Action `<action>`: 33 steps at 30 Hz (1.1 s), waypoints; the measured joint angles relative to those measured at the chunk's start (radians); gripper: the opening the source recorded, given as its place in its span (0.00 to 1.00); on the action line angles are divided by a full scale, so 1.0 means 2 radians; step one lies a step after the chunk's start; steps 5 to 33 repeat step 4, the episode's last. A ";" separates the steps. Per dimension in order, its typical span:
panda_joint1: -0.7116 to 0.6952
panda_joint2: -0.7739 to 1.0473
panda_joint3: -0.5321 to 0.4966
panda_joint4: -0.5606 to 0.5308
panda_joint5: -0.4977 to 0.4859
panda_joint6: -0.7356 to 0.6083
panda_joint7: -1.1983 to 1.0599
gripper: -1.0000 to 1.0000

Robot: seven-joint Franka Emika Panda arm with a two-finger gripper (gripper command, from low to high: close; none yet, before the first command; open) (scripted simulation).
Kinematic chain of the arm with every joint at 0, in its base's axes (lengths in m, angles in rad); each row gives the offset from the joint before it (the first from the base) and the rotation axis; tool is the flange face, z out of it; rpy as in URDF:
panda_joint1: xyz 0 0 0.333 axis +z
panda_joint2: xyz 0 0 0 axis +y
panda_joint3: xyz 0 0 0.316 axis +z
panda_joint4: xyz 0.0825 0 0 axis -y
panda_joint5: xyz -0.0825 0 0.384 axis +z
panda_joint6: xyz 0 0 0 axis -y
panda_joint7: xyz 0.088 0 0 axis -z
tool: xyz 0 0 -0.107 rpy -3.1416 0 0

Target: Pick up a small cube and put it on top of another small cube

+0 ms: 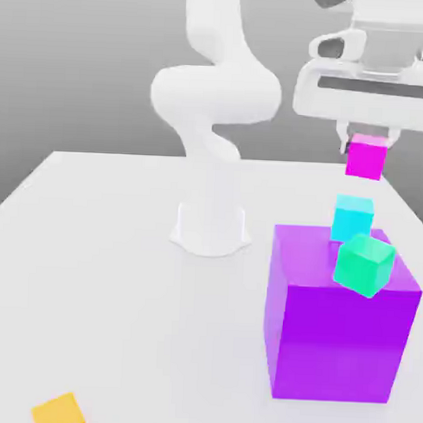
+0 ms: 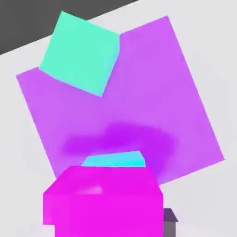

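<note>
My gripper [image 1: 367, 145] hangs at the upper part of the exterior view's right, shut on the small magenta-pink cube [image 1: 366, 159], which is held in the air. Directly below it, with a gap between them, a small cyan cube [image 1: 351, 218] rests on top of the big purple cube [image 1: 330, 341]. In the hand view the magenta cube [image 2: 104, 201] hides most of the cyan cube [image 2: 115, 160], and one dark finger [image 2: 170, 221] shows beside the held cube.
A small green cube [image 1: 365, 263] sits tilted at the front edge of the purple cube's top [image 2: 152, 92]; the hand view shows this green cube [image 2: 81, 52] overhanging an edge. A small orange-yellow cube [image 1: 59, 412] lies on the white table [image 1: 117, 271]. The arm's base [image 1: 211, 228] stands mid-table.
</note>
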 joint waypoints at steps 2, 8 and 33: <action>0.000 0.012 0.009 -0.019 0.005 0.031 0.001 1.00; 0.000 0.012 0.009 -0.019 0.005 0.031 0.001 1.00; 0.000 0.012 0.009 -0.019 0.005 0.031 0.001 1.00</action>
